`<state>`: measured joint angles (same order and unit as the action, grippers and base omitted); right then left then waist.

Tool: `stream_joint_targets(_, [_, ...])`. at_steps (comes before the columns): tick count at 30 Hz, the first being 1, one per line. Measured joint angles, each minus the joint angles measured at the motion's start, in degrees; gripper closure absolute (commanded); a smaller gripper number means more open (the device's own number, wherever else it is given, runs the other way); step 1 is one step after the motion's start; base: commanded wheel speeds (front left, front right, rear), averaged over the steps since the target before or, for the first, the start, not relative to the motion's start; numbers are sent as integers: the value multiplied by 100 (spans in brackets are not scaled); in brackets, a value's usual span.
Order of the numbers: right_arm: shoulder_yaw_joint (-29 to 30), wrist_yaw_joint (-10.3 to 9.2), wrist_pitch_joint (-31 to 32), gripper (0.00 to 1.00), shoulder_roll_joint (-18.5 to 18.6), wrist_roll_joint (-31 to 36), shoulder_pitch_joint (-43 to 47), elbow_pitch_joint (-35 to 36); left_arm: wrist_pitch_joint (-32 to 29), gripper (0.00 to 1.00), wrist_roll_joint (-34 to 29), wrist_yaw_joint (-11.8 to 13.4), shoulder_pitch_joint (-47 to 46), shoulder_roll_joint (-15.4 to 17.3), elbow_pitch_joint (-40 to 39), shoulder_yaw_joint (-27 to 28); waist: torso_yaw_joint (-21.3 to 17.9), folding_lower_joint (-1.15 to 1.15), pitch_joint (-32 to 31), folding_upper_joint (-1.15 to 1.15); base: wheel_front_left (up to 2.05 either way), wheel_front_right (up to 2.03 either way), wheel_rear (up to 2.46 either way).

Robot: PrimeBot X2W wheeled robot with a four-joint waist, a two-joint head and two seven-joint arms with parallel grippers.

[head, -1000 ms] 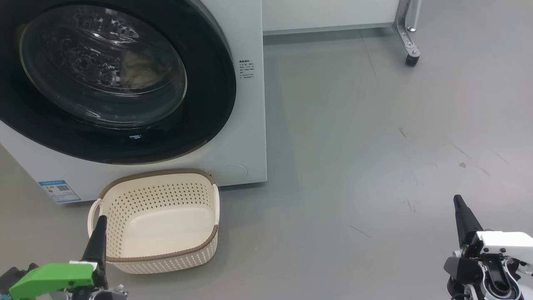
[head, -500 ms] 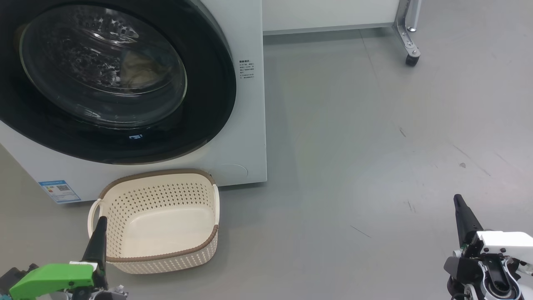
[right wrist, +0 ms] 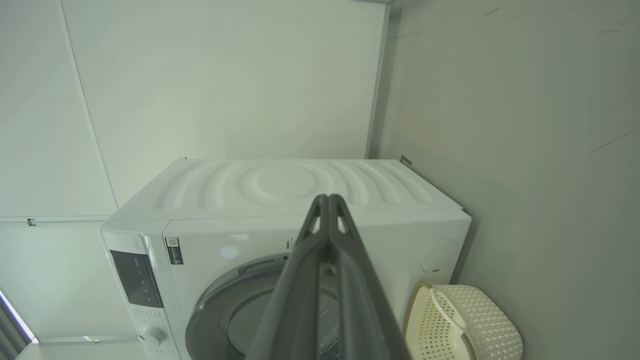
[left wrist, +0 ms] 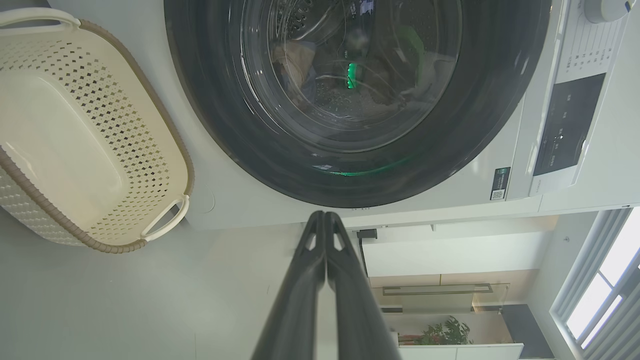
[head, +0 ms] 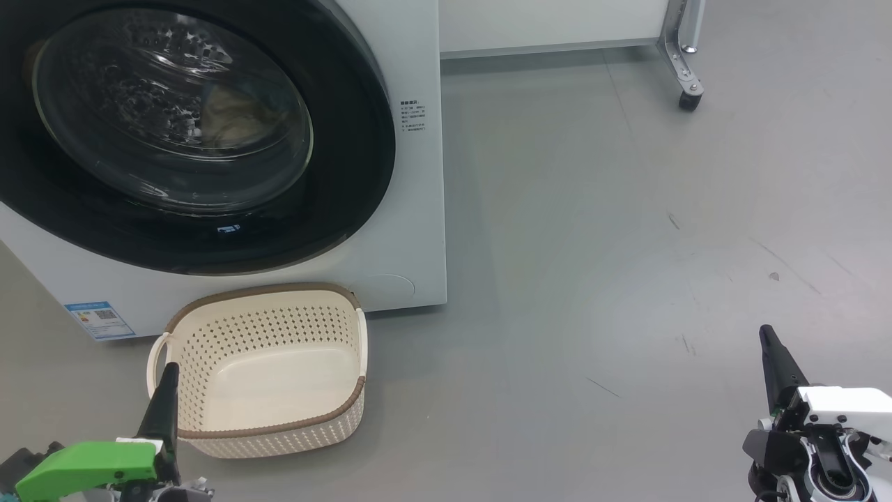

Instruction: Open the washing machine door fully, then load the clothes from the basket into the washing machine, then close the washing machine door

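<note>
The white washing machine [head: 418, 209] fills the upper left of the head view. The washing machine door [head: 348, 174], with its wide black rim, lies flat against the front. Behind its glass I make out the clothes [head: 233, 125] as a pale bundle in the drum. The cream basket [head: 272, 427] stands on the floor below the door with nothing in it. My left gripper [head: 167, 369] is shut just left of the basket, holding nothing. In the left wrist view its tips [left wrist: 325, 215] point at the door's rim [left wrist: 225, 125]. Far right, my right gripper [head: 766, 335] is shut and holds nothing.
Grey floor [head: 627, 244] stretches to the right of the machine. A metal leg on a caster [head: 686, 70] stands at the back right, below a white panel. The machine's control panel [left wrist: 565, 120] and a knob show in the left wrist view.
</note>
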<state>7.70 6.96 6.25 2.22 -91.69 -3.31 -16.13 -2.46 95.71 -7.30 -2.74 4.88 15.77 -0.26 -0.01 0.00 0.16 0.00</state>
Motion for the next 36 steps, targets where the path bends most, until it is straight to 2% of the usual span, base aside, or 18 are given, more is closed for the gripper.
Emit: stream_joint_targets(36, [0,0,0,100,0,0,0,4,-4,100,0,-1,-47,0,14,14,1,0,0,0,0,0,0])
